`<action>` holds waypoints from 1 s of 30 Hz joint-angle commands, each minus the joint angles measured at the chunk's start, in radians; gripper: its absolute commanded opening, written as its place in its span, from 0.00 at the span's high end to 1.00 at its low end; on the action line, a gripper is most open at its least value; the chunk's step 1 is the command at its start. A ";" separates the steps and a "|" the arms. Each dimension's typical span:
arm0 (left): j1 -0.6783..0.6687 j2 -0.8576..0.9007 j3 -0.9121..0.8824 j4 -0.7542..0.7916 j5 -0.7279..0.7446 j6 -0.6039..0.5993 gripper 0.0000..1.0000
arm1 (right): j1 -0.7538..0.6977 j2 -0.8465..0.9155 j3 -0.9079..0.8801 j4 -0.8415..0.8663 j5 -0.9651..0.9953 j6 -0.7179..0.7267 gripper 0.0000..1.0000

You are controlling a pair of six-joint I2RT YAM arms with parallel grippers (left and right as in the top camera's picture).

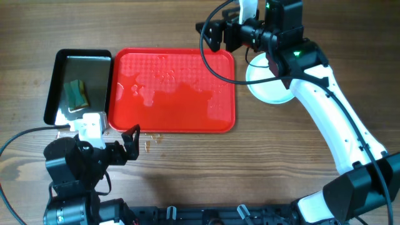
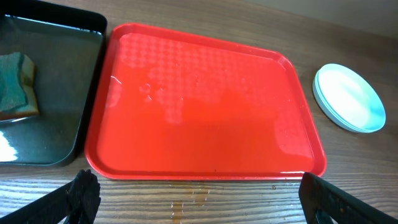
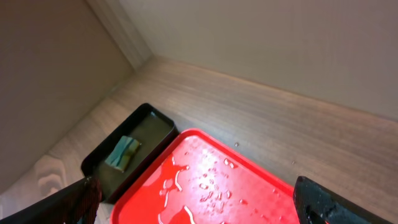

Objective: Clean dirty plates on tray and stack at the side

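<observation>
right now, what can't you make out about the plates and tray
- Plate count: overhead, the right arm covers part of the plates; in the left wrist view the rims are too small to count.
- Lower plates' faces: hidden under the top plate.
- Tray: right wrist view cuts off its near part at the bottom edge.
- Sponge: cut by the left wrist view's left edge.

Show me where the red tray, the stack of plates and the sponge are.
red tray [image 2: 205,124], left wrist view, bare middle of its floor.
stack of plates [image 2: 348,96], left wrist view, centre of top plate.
sponge [image 2: 15,81], left wrist view, green top face.
</observation>
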State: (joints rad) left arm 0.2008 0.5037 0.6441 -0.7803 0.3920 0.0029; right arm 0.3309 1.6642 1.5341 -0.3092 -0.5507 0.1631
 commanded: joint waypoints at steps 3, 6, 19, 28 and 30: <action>-0.003 -0.006 -0.007 0.002 0.019 0.012 0.00 | -0.014 -0.017 0.009 -0.005 0.044 -0.313 0.00; -0.003 -0.006 -0.007 0.002 0.019 0.012 0.00 | -0.026 -0.017 0.003 -0.078 0.220 -0.277 0.01; -0.003 -0.006 -0.007 0.002 0.019 0.012 0.00 | -0.262 -1.052 -1.225 0.515 0.326 -0.410 0.00; -0.003 -0.006 -0.007 0.002 0.019 0.012 0.00 | -0.343 -1.518 -1.529 0.440 0.275 -0.309 0.00; -0.003 -0.006 -0.007 0.002 0.019 0.012 0.00 | -0.342 -1.561 -1.529 0.336 0.252 -0.291 0.00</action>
State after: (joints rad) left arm 0.2008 0.5030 0.6422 -0.7811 0.3920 0.0029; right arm -0.0078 0.1558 0.0097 0.0937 -0.2474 -0.1616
